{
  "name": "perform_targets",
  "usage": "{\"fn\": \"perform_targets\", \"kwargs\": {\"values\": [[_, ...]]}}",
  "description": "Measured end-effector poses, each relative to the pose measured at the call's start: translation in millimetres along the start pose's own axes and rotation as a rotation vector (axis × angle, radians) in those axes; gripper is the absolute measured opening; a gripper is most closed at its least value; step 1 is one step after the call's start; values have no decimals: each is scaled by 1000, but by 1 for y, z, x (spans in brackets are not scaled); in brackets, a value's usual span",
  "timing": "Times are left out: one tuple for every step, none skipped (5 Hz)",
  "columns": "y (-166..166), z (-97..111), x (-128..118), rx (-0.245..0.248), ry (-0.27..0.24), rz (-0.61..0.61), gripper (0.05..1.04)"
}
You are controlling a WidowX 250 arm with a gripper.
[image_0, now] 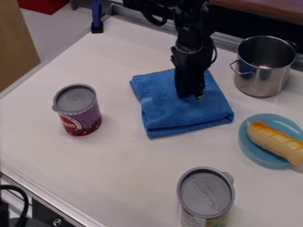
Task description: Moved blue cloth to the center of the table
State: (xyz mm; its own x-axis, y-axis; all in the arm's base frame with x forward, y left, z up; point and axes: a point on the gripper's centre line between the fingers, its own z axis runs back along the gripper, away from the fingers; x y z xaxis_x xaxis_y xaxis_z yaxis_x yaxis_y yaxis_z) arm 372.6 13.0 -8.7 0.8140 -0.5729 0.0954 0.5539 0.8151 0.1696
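We see blue cloth (172,117) folded on table (124,173), in from far edge, right below jaws of gripper (192,95). We can't tell if jaws are spread, pressed together or pinching cloth.

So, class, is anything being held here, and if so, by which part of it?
It cannot be told: the gripper is down at the blue cloth, near its middle, but any grip on it is unclear.

The black arm comes in from the top edge, its claw (192,94) hanging downward.
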Motion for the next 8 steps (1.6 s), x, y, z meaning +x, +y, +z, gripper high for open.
{"fn": "perform_targets", "kwargs": {"values": [[1,-4,-2,19,4,43,52],[5,-4,-7,22,19,136,52],[6,-5,-13,43,43,264,52],[1,-4,-25,44,89,373,52],[0,-2,-35,70,115,469,52],[-7,-2,-39,65,151,629,52],[-16,3,-42,106,208,843,52],[-19,4,-38,137,200,938,52]]}}
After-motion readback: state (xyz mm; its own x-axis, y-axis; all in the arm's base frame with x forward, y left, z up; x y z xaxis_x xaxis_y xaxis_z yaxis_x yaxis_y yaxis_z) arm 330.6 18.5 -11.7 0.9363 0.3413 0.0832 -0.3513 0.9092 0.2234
